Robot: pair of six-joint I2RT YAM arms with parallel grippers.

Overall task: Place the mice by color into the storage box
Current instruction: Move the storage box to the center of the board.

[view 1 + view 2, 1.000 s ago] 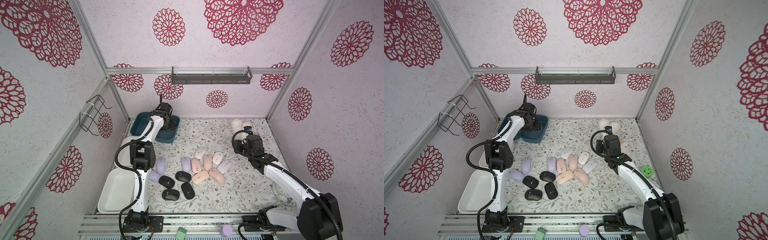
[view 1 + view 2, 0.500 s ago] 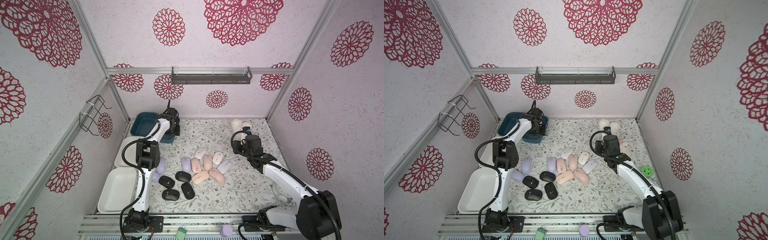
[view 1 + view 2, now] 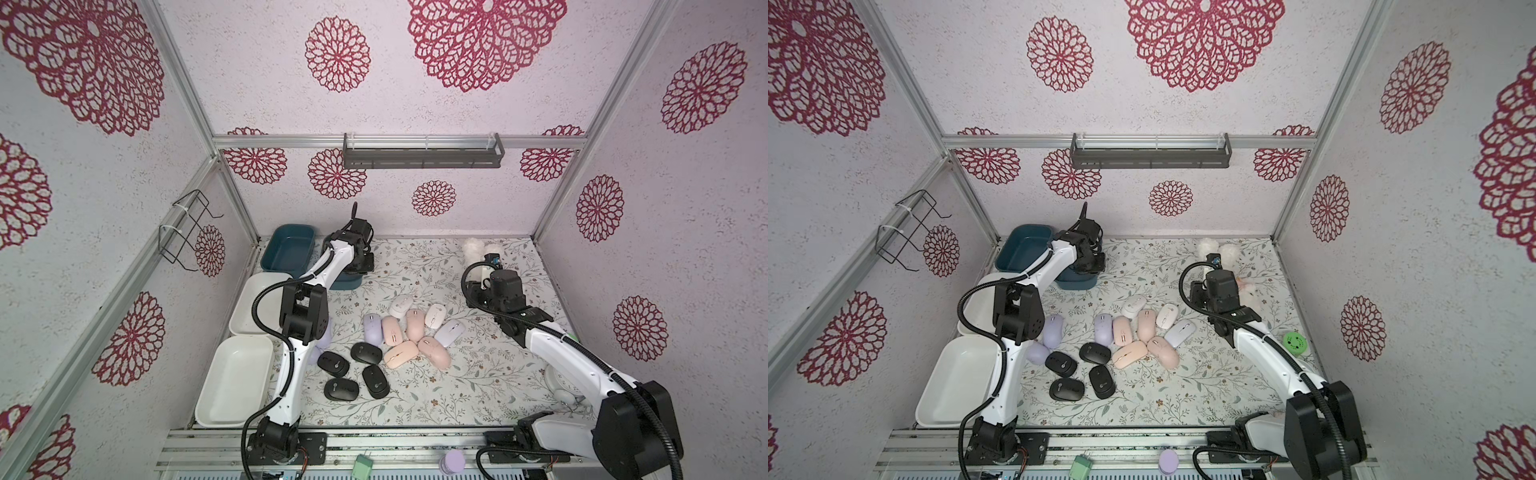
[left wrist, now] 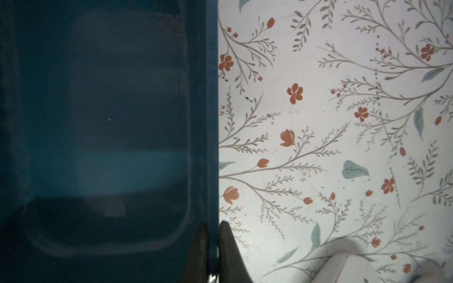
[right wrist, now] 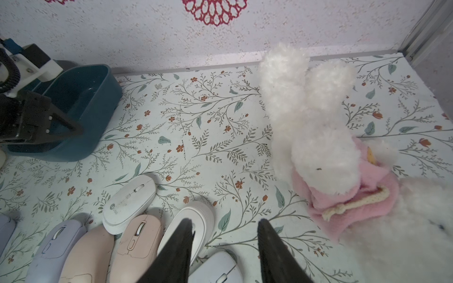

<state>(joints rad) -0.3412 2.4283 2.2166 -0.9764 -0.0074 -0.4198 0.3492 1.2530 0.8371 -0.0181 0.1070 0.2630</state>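
– Left wrist view, entry one: what is the left end effector [image 4: 213, 224] gripping?
– It is pinching narrow on the side wall of the near teal storage box [image 4: 211, 98], one finger inside and one outside; the box interior is showing bare
– Entry two, the mice?
– All are lying loose in the middle of the bench [image 3: 419, 266]: four black mice [image 3: 365, 352], four pink mice [image 3: 415, 324], lilac mice [image 3: 372, 328], white mice [image 3: 401, 305]. They are sitting well apart from the clamped box, toward the robot's base; by my judgement the box is needing a drag that way
– Right end effector [image 5: 225, 221]?
– It is hovering partly open and empty, nearer the cluster than the left. One white mouse [image 5: 202, 215] is lying under one finger, not centred, with its long axis running crosswise to the jaw gap
– Other containers?
– The far teal storage box [image 3: 286, 247] and two white trays [image 3: 232, 382] are showing nothing inside where visible. The plush rabbit [image 5: 323, 152] is not stock
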